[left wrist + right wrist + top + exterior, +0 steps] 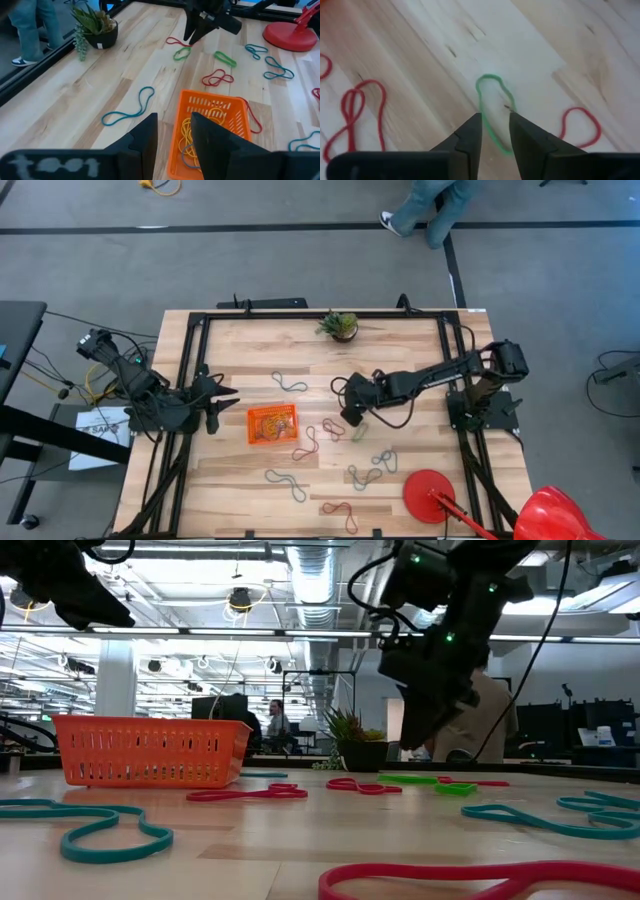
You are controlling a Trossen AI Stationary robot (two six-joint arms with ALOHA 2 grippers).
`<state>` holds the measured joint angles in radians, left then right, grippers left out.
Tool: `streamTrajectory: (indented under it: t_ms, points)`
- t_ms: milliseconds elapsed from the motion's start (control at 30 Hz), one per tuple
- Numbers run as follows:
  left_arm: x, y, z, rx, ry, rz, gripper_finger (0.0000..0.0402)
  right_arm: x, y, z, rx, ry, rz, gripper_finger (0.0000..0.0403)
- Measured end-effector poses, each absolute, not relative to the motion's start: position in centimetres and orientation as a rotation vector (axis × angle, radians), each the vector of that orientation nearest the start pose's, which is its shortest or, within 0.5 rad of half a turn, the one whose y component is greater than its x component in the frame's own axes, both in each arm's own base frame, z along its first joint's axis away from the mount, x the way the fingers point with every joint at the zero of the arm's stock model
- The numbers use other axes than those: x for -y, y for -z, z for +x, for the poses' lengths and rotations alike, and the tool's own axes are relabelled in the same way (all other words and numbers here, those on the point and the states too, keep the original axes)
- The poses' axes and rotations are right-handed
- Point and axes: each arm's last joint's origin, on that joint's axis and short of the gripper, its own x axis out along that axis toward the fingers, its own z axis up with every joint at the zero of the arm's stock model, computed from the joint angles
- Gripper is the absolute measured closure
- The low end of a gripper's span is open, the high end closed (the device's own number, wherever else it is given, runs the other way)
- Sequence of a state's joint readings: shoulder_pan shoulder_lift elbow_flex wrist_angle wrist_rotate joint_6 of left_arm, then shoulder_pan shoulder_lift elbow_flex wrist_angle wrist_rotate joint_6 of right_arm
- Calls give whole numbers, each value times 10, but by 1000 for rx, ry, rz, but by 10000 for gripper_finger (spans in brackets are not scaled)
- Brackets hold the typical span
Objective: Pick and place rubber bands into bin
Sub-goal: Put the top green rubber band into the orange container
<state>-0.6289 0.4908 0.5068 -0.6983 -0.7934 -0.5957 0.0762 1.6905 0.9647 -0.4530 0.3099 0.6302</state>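
Note:
Rubber bands in red, teal, blue and green lie flat and scattered on the wooden table (240,345). The orange mesh bin (272,424) stands left of the middle with yellow bands (189,131) inside. My right gripper (495,120) hangs open just above a green rubber band (489,77), one finger on each side of the loop's near end, clear of it in the low view (418,736). My left gripper (175,120) waits open at the table's left edge (218,394), pointing at the bin.
A potted plant (341,326) stands at the far edge and a flat red disc (428,495) at the near right. Red bands (332,427) lie close beside the green one. A person's legs (430,210) show beyond the table.

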Motion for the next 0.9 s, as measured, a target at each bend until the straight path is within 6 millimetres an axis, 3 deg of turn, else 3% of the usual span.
streamTrajectory:
  t_ms: [367,567,700,767,833,900]
  points:
    - [42,-236,93,-445,-300,-135,295,-35,-151,310,-968,478,322,317]
    - [42,-236,93,-445,-300,-135,295,-33,-150,311,-964,492,319,316]
    - [42,-236,93,-445,-300,-134,295,-26,-137,312,-999,534,305,316]
    - [42,-236,93,-445,-300,-135,295,-25,-128,323,-980,516,331,316]
    - [42,-236,93,-445,-301,-135,295,-23,-121,317,-1034,532,315,316]
    - [42,-236,92,-446,-302,-132,295,-23,-114,327,-1014,535,320,316]
